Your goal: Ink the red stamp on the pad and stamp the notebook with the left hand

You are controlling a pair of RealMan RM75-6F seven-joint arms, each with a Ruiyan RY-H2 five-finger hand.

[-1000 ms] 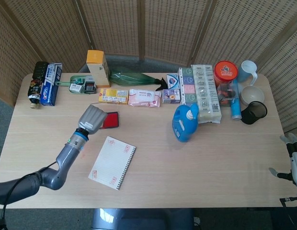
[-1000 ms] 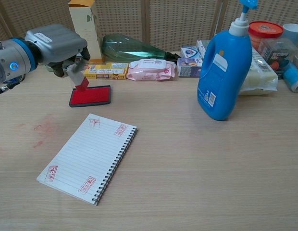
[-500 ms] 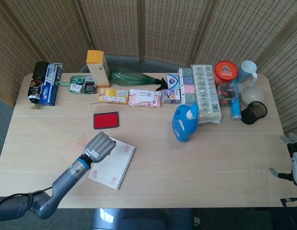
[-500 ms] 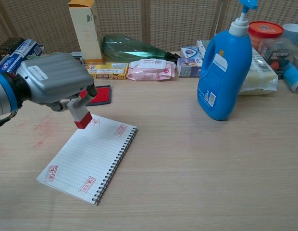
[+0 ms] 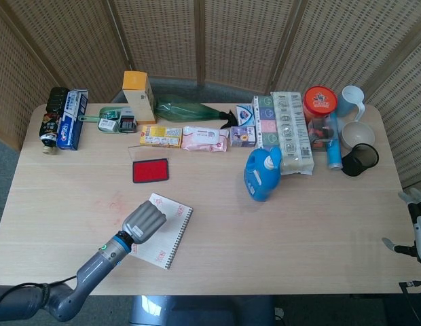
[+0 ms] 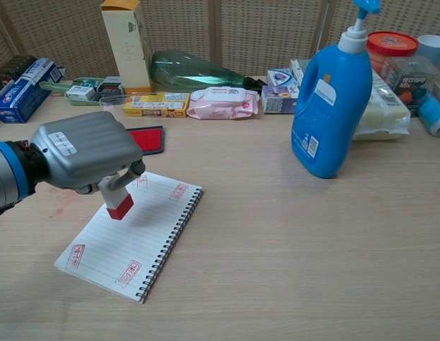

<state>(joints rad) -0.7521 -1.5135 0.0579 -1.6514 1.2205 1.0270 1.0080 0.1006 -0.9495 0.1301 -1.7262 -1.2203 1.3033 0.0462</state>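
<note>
the left robot hand (image 6: 85, 150) holds the red stamp (image 6: 119, 202) just above the notebook (image 6: 128, 233). the inking looks done and the press is left. the red ink pad (image 5: 150, 170) sits farther back on the bench (image 6: 291, 241).

One notebook (image 6: 131, 234), one stamp (image 6: 119, 202), one pad (image 5: 150, 170).

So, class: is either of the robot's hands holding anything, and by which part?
The left hand grips the red stamp by its pale upper handle, red end down over the notebook. The right hand holds nothing.
</note>
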